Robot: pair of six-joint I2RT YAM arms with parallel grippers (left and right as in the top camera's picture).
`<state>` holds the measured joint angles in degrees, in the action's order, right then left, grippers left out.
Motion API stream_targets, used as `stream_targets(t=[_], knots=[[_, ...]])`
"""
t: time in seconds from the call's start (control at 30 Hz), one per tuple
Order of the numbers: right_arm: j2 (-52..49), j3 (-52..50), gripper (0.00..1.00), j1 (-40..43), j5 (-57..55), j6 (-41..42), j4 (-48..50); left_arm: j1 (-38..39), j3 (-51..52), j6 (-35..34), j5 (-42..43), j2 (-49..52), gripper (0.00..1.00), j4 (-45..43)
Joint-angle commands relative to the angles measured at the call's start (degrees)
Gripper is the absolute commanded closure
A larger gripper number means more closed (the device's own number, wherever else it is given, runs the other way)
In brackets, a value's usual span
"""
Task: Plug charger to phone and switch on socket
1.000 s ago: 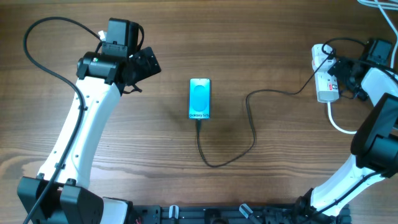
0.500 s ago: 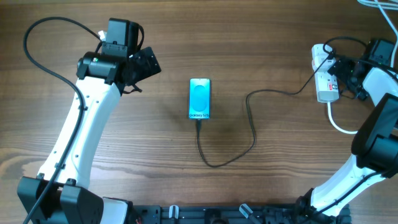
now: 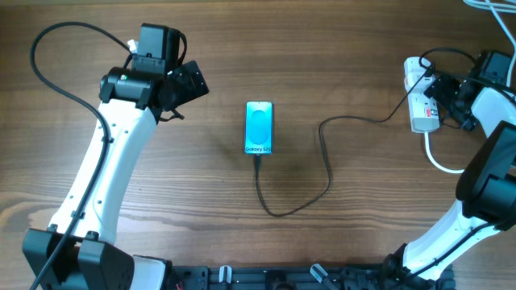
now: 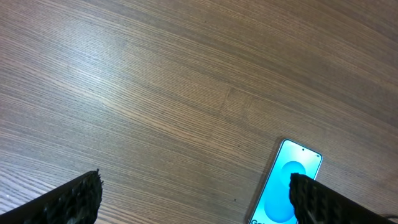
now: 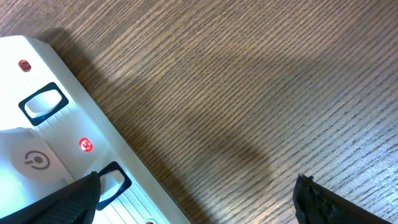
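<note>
**Charger seems in and the socket lamp is lit: the danger now is undoing it**

Charger point(image 3: 328, 173) runs as a slack loop from the end of the phone point(image 3: 259, 127) across to the socket point(image 3: 421, 105). From overhead its tip looks seated in the phone, though the joint is too small to be sure.

The right gripper point(image 5: 198, 180) is spread wide and holds nothing. The socket lies just beside it, partly under one finger point(image 5: 68, 202). A red lamp point(image 5: 86, 145) glows on the socket body, so the power is probably on already.

Risks, as I judge them:

- **A second press.** If the finger near the rocker point(image 5: 43, 102) comes down again, it would likely switch the power off.
- **Dragging the socket.** The socket is light and lies loose on the table point(image 5: 249, 93). A finger catching its edge while pulling away could slide or turn it.
- **Tugging the cable.** If the socket shifts far enough to use up the slack, the pull would reach the phone. The phone is light and flat, so it would slide, or the tip would back out.

The left gripper point(image 4: 194, 182) is also fully spread and empty. The phone lies ahead of it, off toward one finger and well apart. A sweep that way could knock the phone and strain the plug.
</note>
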<state>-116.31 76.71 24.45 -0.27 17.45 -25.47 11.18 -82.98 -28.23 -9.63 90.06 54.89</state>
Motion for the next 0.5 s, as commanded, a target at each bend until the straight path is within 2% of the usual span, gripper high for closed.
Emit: stream_targets(t=[0.0,0.2,0.3,0.47], knots=[[-2.5,-0.7,0.00,-1.2,4.9,-2.4,-1.5,0.0,-0.2,-0.7,-0.9,0.2,0.00,0.0],[-0.8,-0.7,0.00,-1.1,3.7,-1.8,-4.0,0.0,-0.2,-0.7,-0.9,0.2,0.00,0.0],[3.0,-0.7,0.00,-1.1,-3.3,2.6,-7.4,0.0,-0.2,-0.7,-0.9,0.2,0.00,0.0],[9.7,-0.7,0.00,-1.1,-7.2,3.6,-12.0,0.0,-0.2,-0.7,-0.9,0.2,0.00,0.0]])
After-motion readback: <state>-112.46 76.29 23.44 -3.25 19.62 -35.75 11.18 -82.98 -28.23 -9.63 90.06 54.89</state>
